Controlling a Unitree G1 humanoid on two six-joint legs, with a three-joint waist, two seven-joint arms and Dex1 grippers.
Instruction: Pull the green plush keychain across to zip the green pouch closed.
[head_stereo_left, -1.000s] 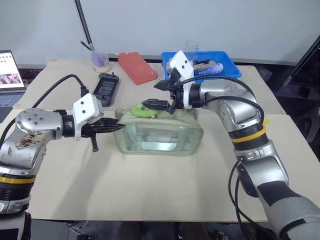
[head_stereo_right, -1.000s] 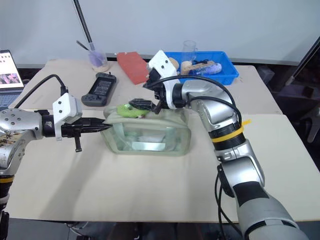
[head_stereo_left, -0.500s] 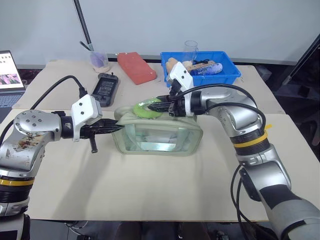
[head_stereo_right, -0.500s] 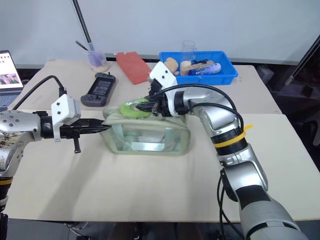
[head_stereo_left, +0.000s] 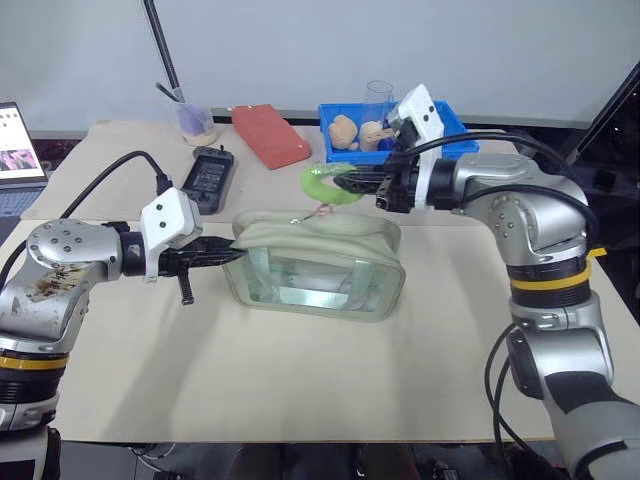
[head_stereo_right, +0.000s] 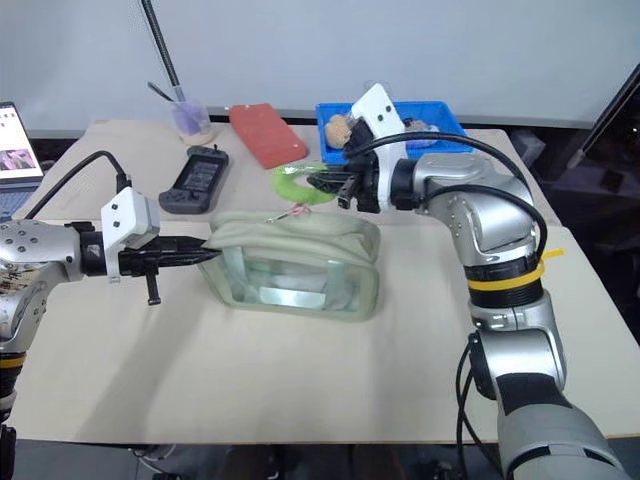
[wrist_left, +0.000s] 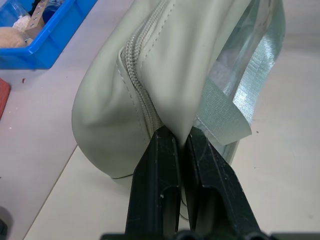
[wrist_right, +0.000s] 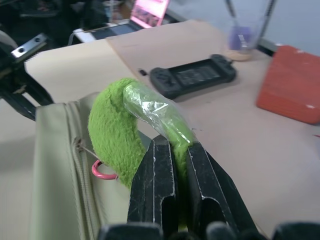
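Green plush keychain (head_stereo_left: 329, 183) is being held off the table in the left eye view, pinched in the closed fingers of the right gripper (head_stereo_left: 352, 183), and it is being carried just above the far rim of the green pouch (head_stereo_left: 318, 263), roughly over the middle of the pouch's length. From the plush, the pinkish ring is hanging toward 7 o'clock onto the zipper line, while the gripper's arm is reaching in from 3 o'clock, so the pull is judged to be directed along the pouch's long axis toward 3 o'clock. At the opposite, 9 o'clock end, the pouch is being clamped by the left gripper (head_stereo_left: 232, 256), shut on the fabric. In the right eye view the same layout is being shown, with the pouch lying lengthwise from 9 to 3 o'clock between the two grippers. In the left wrist view, a fold of the pouch beside the zipper teeth is being squeezed between the closed black fingers (wrist_left: 157, 175). In the right wrist view, the plush is being gripped at its end, and the ring (wrist_right: 103, 170) is being seen hooked to the zipper pull beside the seam.
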